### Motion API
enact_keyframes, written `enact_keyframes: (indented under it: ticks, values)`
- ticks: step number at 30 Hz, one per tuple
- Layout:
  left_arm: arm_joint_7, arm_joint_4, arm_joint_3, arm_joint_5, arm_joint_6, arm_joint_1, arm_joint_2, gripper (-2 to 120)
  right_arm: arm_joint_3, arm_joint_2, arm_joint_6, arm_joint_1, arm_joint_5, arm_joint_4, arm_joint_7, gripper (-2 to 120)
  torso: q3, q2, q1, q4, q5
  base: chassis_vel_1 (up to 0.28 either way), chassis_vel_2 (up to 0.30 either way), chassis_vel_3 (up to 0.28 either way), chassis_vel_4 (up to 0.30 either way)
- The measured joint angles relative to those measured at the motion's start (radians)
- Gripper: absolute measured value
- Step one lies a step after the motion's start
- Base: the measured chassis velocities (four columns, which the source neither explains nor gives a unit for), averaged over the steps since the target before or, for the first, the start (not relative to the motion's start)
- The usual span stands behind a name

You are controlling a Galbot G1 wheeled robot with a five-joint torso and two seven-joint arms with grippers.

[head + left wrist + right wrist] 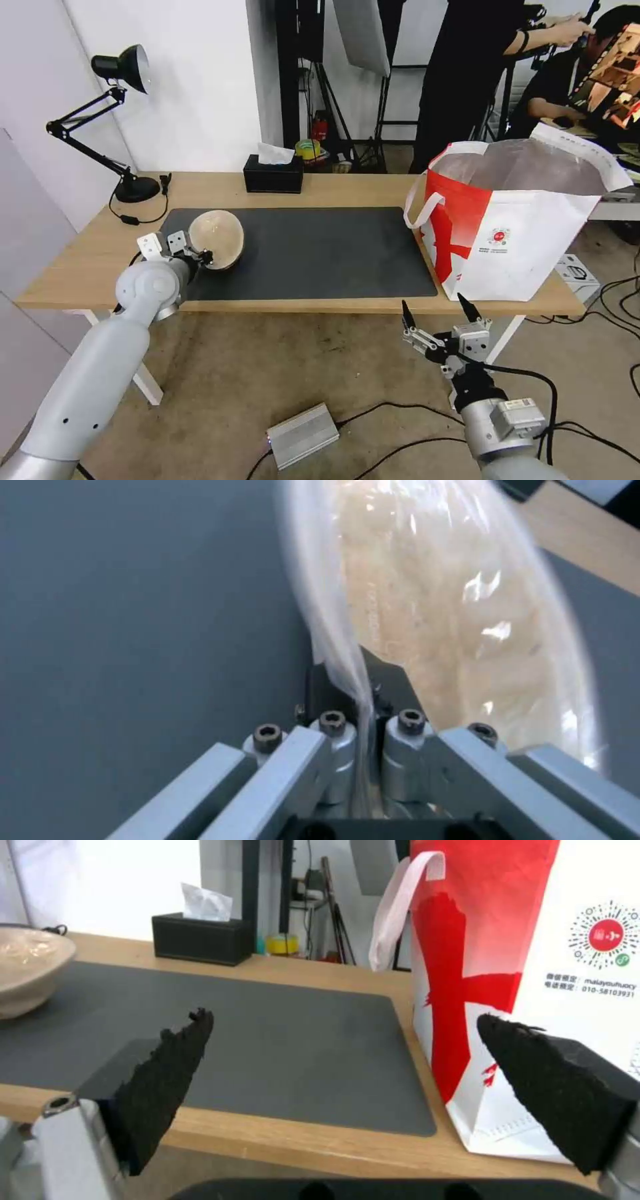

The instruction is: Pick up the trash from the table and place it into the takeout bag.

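On the far left of the worktop point(320, 190), at about ten o'clock, a black desk lamp point(117, 73) stands off the mat. Just right of it, at about nine o'clock, the left claw point(200, 257) is clamped on the near rim of the beige bowl point(217, 239). The left wrist view shows the rim pinched between the two fingers point(333, 730), with a clear film over the bowl's inside. The bowl tilts up on its edge, its mouth facing the robot, over the left end of the dark grey mat point(313, 257). Whether its far side touches the mat I cannot tell.

Toward twelve o'clock, a black tissue box point(273, 173) sits at the back edge of the worktop. The middle of the mat is bare.

At about three o'clock the red-and-white takeout bag point(507, 233) stands upright on the right end of the worktop, just beside the mat, its foil-lined mouth wide and its white strap point(420, 203) hanging toward the mat. Bowl and bag are well apart.

The right claw point(437, 313) hangs at about five o'clock, below the worktop's front edge and near the bag, its black tips spread and empty.

As for progress, the beige bowl is the one piece of trash on the worktop. It is gripped but not yet bagged. I judge the other pieces are already in the bag, though its inside is hidden. What remains is carrying this bowl across to the bag.
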Motion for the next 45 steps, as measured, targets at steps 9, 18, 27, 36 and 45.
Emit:
enact_keyframes:
  ticks: [9,18,27,36,45]
  values:
    - [-0.053,-0.171,-0.043,-0.093,-0.001,0.039,0.045,0,-0.006,-0.001,0.000,0.000,0.000,0.000,0.000,100,0.000,0.000,0.000,-0.0001,0.0003,0.000,0.000,0.000,0.000]
    - [-0.087,-0.287,-0.051,-0.177,-0.003,0.009,0.093,0,-0.012,-0.001,0.000,-0.001,-0.001,0.008,0.000,100,0.000,0.000,0.000,-0.0002,0.0002,0.000,0.000,0.000,0.000]
    - [-0.148,-0.359,0.019,-0.305,-0.005,-0.139,0.126,0,-0.015,0.005,0.002,-0.015,-0.002,0.033,0.000,100,0.000,0.000,0.000,-0.0001,0.0003,0.000,0.000,0.000,0.000]
    - [-0.229,-0.357,0.153,-0.377,-0.009,-0.333,0.072,0,-0.010,0.004,0.004,-0.017,-0.003,0.035,0.000,100,0.000,0.000,0.000,-0.0003,0.0004,0.000,0.000,0.000,0.000]
    - [-0.273,-0.278,0.292,-0.400,-0.010,-0.509,-0.055,0,-0.010,0.006,0.004,-0.013,-0.003,0.030,0.000,100,0.000,0.000,0.000,-0.0003,0.0005,0.000,0.000,0.000,0.000]
